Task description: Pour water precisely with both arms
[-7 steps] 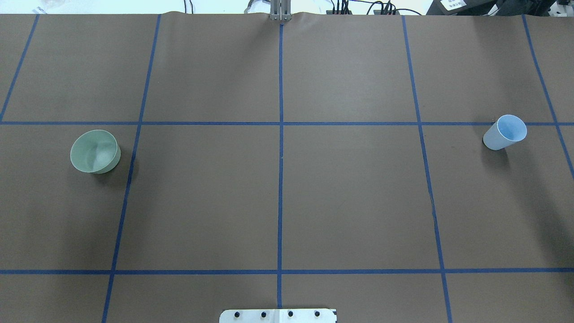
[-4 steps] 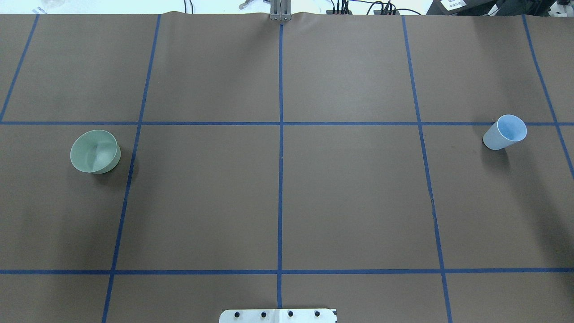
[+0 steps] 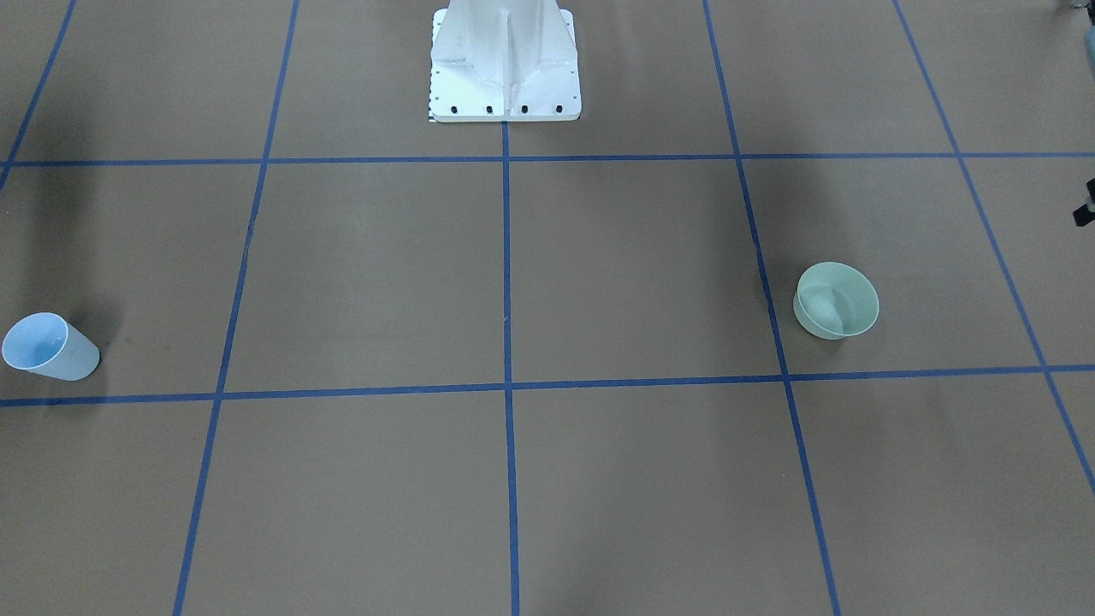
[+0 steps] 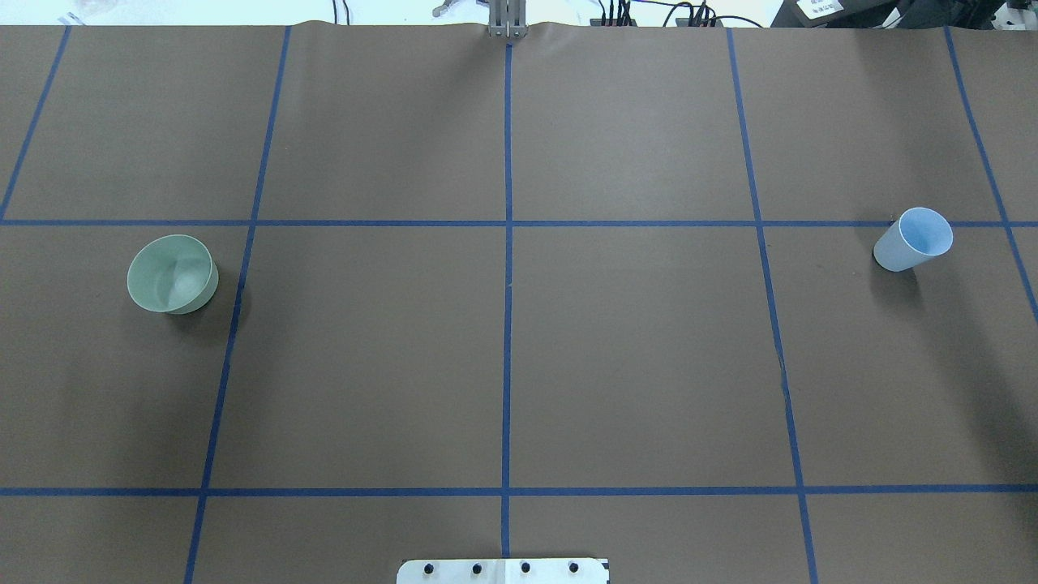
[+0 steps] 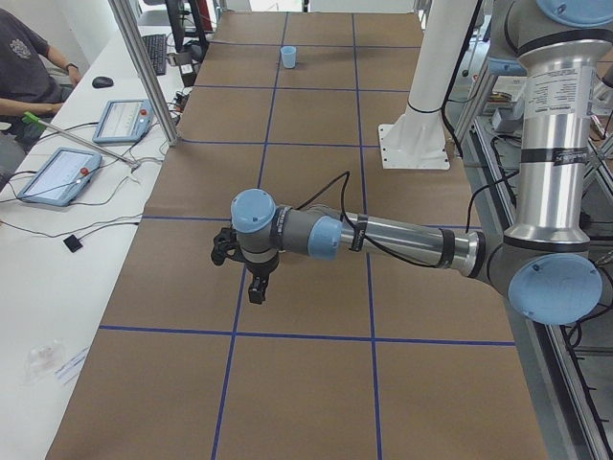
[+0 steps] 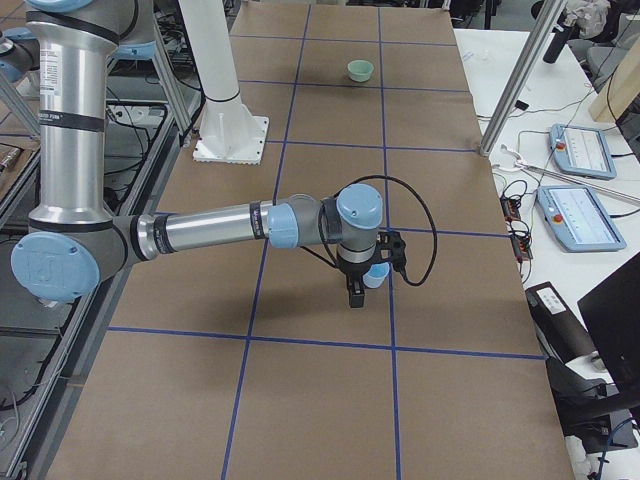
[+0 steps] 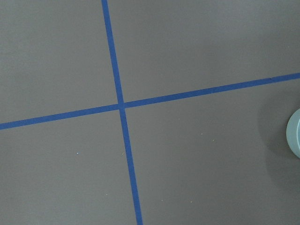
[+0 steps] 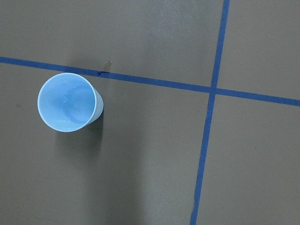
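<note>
- The left arm (image 5: 402,240) stood with its upper tube upright by the robot's side. Its elbow was bent low and its forearm lay level, reaching out across the bench (image 4: 632,357).
- Its wrist turned down, so the left claw (image 5: 257,293) hung pointing at the brown cover, above a blue tape line (image 5: 236,316) and clear of the surface.
- That claw showed only from the bench end, so I could not tell whether it was released or clenched.
- The left wrist view looked straight down on a tape crossing, with the rim of the green bowl (image 7: 295,133) at its right edge.
- The right arm (image 6: 200,230) took the same shape: upright tube, low elbow, level forearm, wrist bent down.
- The right claw (image 6: 355,293) pointed down just beside the blue cup (image 6: 377,277), which it partly hid. They did not touch, but whether the claw was released or clenched, I could not tell.
- The right wrist view looked down into the upright cup at its left side, close to a tape line.
- The bowl (image 4: 173,273) and the cup (image 4: 915,239) stood well apart, at opposite ends of the bench, the bowl on the robot's left.
- The white pedestal (image 3: 505,60) stood between the two arms.
</note>
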`<state>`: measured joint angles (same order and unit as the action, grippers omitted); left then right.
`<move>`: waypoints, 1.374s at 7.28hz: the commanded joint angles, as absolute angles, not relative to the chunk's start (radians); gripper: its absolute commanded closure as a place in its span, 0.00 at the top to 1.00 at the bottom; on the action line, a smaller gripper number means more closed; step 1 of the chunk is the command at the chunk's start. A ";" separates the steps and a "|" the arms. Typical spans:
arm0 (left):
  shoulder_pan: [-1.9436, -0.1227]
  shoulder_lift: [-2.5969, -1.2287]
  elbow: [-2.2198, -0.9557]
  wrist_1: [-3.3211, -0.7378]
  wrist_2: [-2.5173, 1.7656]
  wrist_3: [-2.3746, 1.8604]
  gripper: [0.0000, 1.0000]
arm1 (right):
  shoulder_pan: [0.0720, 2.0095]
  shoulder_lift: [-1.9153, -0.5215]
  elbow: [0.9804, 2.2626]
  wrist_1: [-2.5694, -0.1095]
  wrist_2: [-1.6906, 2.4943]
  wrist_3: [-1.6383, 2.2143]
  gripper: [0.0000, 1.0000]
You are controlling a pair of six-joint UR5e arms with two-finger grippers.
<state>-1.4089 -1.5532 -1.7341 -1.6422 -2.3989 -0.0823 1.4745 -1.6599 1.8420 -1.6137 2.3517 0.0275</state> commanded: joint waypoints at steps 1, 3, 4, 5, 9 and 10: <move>-1.266 -1.627 -1.697 -1.718 -2.399 -0.246 0.99 | 1.473 -1.660 1.836 -1.614 2.352 0.028 1.00; -1.087 -1.719 -1.636 -1.736 -2.350 -0.320 0.99 | 1.463 -1.661 1.835 -1.615 2.353 0.029 1.00; -1.085 -1.730 -1.609 -1.736 -2.353 -0.331 1.00 | 1.459 -1.661 1.835 -1.615 2.353 0.028 1.00; -1.081 -1.787 -1.553 -1.736 -2.359 -0.400 1.00 | 1.457 -1.661 1.835 -1.615 2.353 0.028 1.00; -1.014 -1.809 -1.485 -1.758 -2.361 -0.425 0.98 | 1.434 -1.658 1.835 -1.615 2.353 0.028 1.00; -1.003 -1.809 -1.459 -1.796 -2.361 -0.425 0.89 | 1.431 -1.658 1.835 -1.615 2.353 0.028 1.00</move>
